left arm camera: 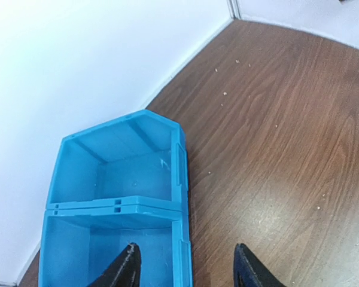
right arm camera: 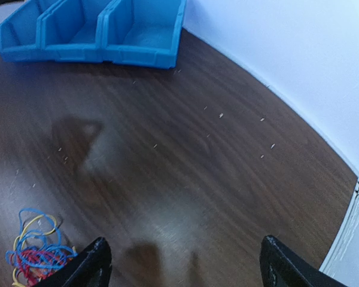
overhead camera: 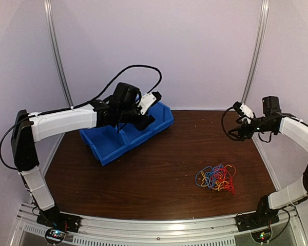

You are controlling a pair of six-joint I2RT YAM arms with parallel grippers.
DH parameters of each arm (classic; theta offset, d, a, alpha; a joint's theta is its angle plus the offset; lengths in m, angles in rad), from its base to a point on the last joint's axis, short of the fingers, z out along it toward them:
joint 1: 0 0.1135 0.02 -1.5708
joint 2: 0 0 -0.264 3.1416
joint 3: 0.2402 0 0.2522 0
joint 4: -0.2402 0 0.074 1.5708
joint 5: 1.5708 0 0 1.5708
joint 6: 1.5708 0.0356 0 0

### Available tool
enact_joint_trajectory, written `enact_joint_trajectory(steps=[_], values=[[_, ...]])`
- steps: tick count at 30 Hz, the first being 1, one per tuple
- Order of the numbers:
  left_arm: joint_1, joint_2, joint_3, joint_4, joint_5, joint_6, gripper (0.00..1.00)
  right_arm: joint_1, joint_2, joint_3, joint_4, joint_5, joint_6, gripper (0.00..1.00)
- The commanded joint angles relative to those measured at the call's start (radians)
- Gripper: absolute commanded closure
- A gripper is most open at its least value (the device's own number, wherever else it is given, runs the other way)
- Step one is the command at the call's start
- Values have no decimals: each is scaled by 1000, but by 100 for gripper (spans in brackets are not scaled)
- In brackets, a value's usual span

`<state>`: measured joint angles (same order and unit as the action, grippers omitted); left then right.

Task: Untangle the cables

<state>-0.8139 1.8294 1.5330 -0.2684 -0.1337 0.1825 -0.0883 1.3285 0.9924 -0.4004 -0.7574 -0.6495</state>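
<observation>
— Where are the cables?
— The cables (overhead camera: 216, 178), a red, blue and yellow tangle, lie on the table (overhead camera: 159, 164), well apart from the blue bin (overhead camera: 110, 146), to its near right.
— And the grippers?
— The left gripper (left arm camera: 185, 260) hangs above the bin, fingers spread and empty. The right gripper (right arm camera: 185, 266), far right of the bin, is also spread and empty.

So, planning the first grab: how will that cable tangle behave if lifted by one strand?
The cables look thin and loosely looped, so probably floppy and light. They lie intertwined in one clump, so the whole bundle would likely rise together.

White arms (overhead camera: 61, 123), black joints (overhead camera: 23, 146)
</observation>
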Motion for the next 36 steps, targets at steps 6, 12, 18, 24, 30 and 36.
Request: enact_joint_trajectory(steps=[6, 12, 18, 24, 30, 36], values=[[-12, -153, -175, 98, 97, -153, 59, 216, -211, -149, -604, 251, -505, 11], [-18, -228, -225, 154, 56, -179, 43, 353, -205, -286, -560, 570, -511, 8], [-17, -267, -245, 157, -22, -179, 43, 521, -11, -243, -411, 544, -373, 20], [-18, -293, -266, 179, -81, -180, 44, 825, 250, -69, -280, 526, -242, 49], [-17, -297, -283, 190, -93, -179, 44, 892, 329, 137, -300, 382, -199, 48], [-17, -217, -206, 112, -25, -277, 41, 875, 221, 128, -374, 409, -198, 28]])
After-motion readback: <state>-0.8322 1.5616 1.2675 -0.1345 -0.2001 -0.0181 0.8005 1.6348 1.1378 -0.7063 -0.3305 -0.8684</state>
